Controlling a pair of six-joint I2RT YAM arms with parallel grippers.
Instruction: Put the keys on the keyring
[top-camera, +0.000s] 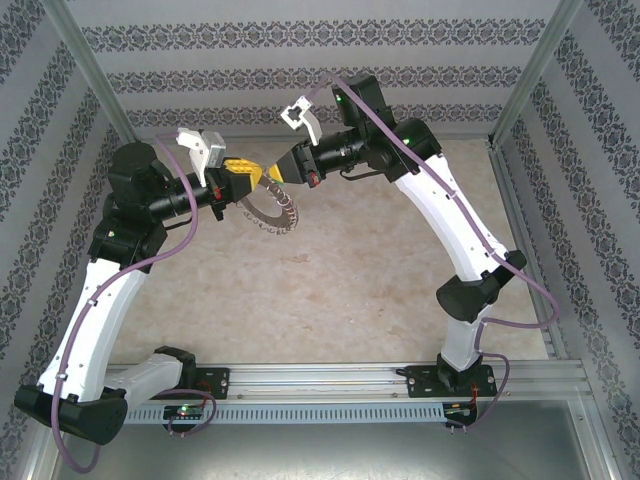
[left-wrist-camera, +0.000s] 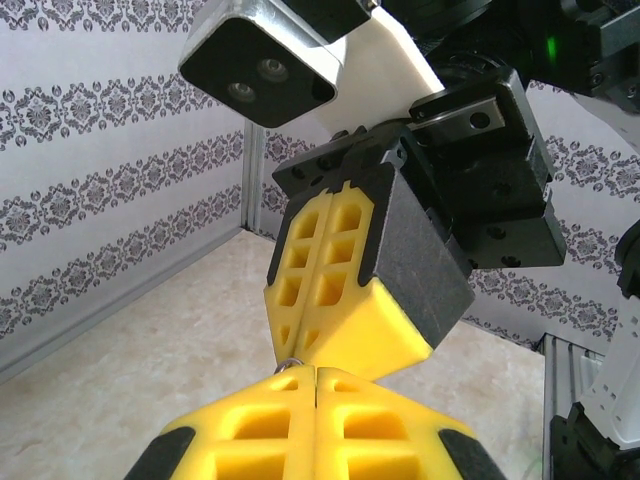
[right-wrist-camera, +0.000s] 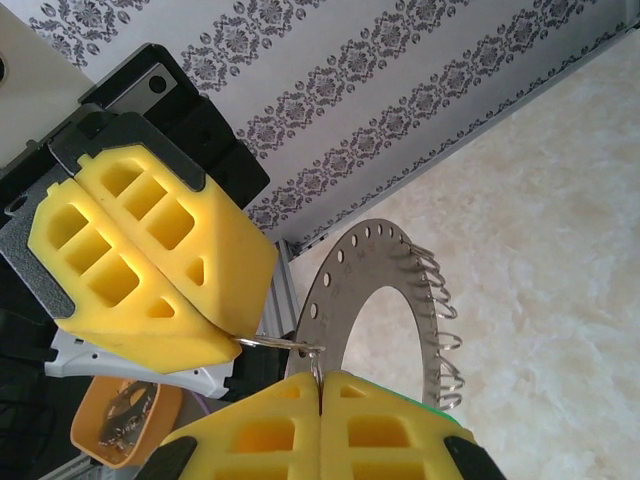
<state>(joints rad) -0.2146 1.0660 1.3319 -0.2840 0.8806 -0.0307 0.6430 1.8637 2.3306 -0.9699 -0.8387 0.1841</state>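
From above, left gripper and right gripper meet toward the far edge of the table, keyring hanging just below; left wrist: left fingers clamp a wire loop; right wrist: right fingers pinch a small wire ring

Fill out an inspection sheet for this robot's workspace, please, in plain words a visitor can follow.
Surface: beige marbled tabletop, no spills seen.
Job's things: keyring, a flat grey ring with punched holes and wire pieces along its outer edge, held up off the table; a thin wire loop bridges the two grippers.
Clutter: orange dish holding small metal bits.
Grippers: left gripper, jaws shut on the wire loop; right gripper, jaws shut, apparently pinching a thin wire ring; the tips nearly touch.
Cables: purple cable along each arm, slack in places, no snag seen.
Surroundings: patterned walls, aluminium frame posts.
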